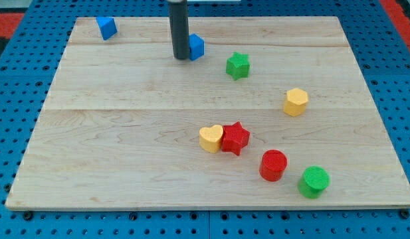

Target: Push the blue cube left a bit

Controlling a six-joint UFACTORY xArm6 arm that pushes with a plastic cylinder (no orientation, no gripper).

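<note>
Standing on the wooden board (125, 86) at far centre, my tip (181, 58) touches the left side of the blue cube (196, 47); plain rod, no jaws to open or close. Second blue block (106, 27) far left corner, well apart. Green star (237, 66) just right of cube; yellow heart (210, 139) touching red star (235, 138) nearer centre.

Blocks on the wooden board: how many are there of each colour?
Blue: 2, one near the top-left corner, one touching my tip on its right
Green: 2, star, cylinder
Yellow: 2, hexagon, heart
Red: 2, star, cylinder
Total: 8
</note>
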